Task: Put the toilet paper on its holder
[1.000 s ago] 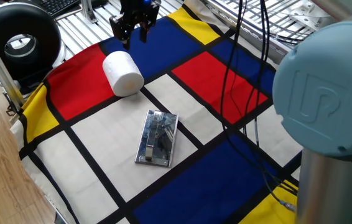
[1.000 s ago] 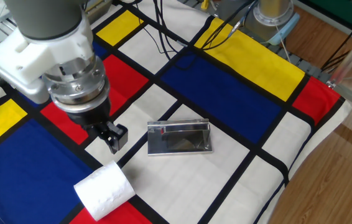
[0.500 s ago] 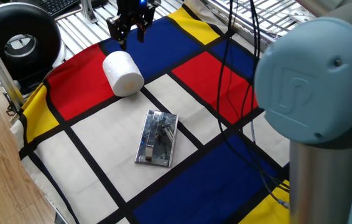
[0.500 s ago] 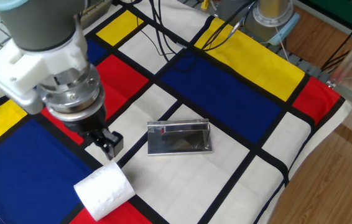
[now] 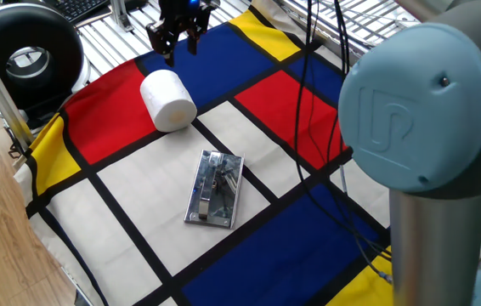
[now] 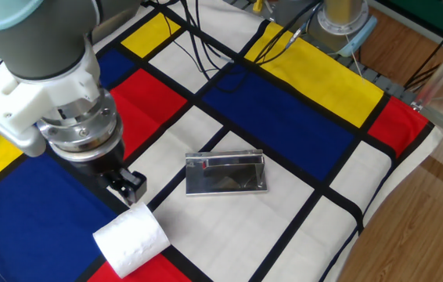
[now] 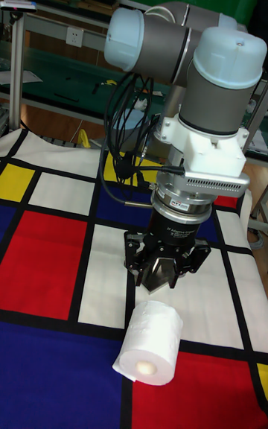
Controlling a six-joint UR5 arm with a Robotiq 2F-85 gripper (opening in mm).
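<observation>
One toilet paper (image 5: 167, 100) roll and one holder (image 5: 216, 189) lie apart on the table (image 5: 138, 200); one gripper (image 7: 161, 274) hovers above the roll, fingers (image 7: 137, 261) apart.

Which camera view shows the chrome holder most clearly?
The other fixed view: the holder lies unobstructed, its bar visible along the top. One fixed view shows it lengthwise with glare. The tall fixed view misses it entirely.

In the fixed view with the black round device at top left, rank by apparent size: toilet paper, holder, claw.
1. Holder: largest, though it lies nearer the camera.
2. Toilet paper: close behind the holder, so that order is unsure.
3. Claw: smallest, but farthest back and cut off by the top edge.
</observation>
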